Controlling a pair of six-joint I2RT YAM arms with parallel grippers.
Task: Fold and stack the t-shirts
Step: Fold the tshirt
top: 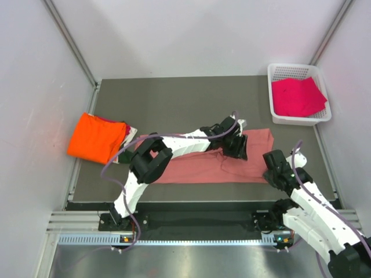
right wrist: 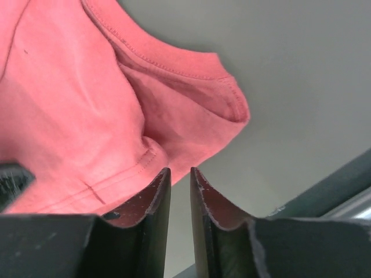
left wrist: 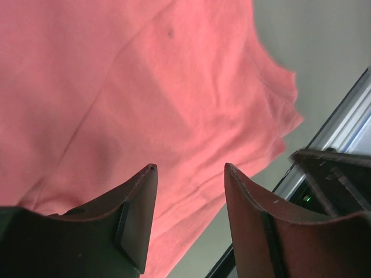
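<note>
The salmon-pink t-shirt (top: 191, 165) lies folded lengthwise into a long strip across the middle of the table. My left gripper (top: 239, 152) hangs over its right part, open and empty; in the left wrist view (left wrist: 190, 168) the pink cloth (left wrist: 145, 87) fills the space below the jaws. My right gripper (top: 271, 167) is at the shirt's right edge, its jaws almost together with nothing between them (right wrist: 180, 171); a pink corner with a stitched hem (right wrist: 174, 87) lies just ahead. The bright orange t-shirt (top: 95, 138) lies folded at the left. The magenta t-shirt (top: 297, 97) lies in the basket.
The white mesh basket (top: 290, 66) stands at the back right corner. A dark red bit of cloth (top: 123, 128) shows under the orange shirt's right edge. Grey walls close in both sides, and a metal rail (top: 174, 237) runs along the near edge.
</note>
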